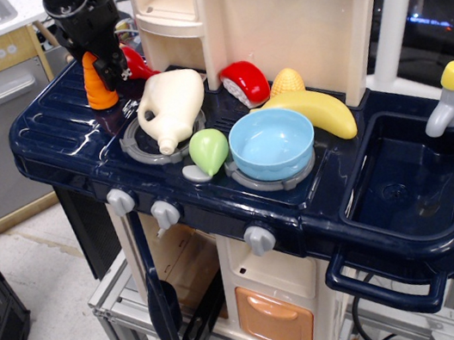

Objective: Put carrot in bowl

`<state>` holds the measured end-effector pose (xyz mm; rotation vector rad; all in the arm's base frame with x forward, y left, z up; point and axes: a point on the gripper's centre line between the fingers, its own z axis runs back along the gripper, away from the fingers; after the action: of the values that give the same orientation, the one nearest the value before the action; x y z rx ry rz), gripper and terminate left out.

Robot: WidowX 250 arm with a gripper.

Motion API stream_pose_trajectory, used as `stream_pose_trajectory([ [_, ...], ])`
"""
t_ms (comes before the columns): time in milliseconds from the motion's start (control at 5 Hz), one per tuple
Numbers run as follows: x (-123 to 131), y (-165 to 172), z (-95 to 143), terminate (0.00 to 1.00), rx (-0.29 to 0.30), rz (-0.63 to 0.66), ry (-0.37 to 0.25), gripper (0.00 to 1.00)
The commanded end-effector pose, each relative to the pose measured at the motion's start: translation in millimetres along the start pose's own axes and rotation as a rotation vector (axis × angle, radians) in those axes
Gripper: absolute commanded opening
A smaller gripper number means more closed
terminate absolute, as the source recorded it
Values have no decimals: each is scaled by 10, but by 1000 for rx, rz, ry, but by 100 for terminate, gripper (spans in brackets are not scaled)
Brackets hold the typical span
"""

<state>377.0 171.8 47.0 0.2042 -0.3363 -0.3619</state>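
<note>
Small orange ridged plastic toy carrot [99, 86]: upright at back-left corner of dark-blue toy kitchen counter [55, 133], upper part covered by black gripper [101, 58]. Fingers set around carrot top (grip contact cannot be told). Beside it, to the right: cream-white plastic jug [169, 107], lying tilted on left burner. Farther right: green toy pear [209, 149], touching round light-blue plastic bowl [271, 142] on right burner, well apart from carrot.

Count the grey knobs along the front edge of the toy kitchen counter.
3. Left grey plastic knob at the front-left, middle knob just right of it, right knob below the round light-blue plastic bowl. None appear hidden.
</note>
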Motion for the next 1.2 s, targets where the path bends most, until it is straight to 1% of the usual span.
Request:
stream_pose_trajectory([
  [0, 160, 127, 274, 0, 45, -26, 18, 0],
  [200, 248, 0, 641, 0, 21, 5, 110, 0],
  [400, 347, -304, 959, 0, -15, 119, 171, 0],
  [600, 438, -769, 1149, 0, 13, 276, 186, 0],
  [800, 507, -1127, 1227, 0, 3, 403, 164, 0],
  [1000, 670, -1520, 1232, 0, 16, 539, 142, 0],
])
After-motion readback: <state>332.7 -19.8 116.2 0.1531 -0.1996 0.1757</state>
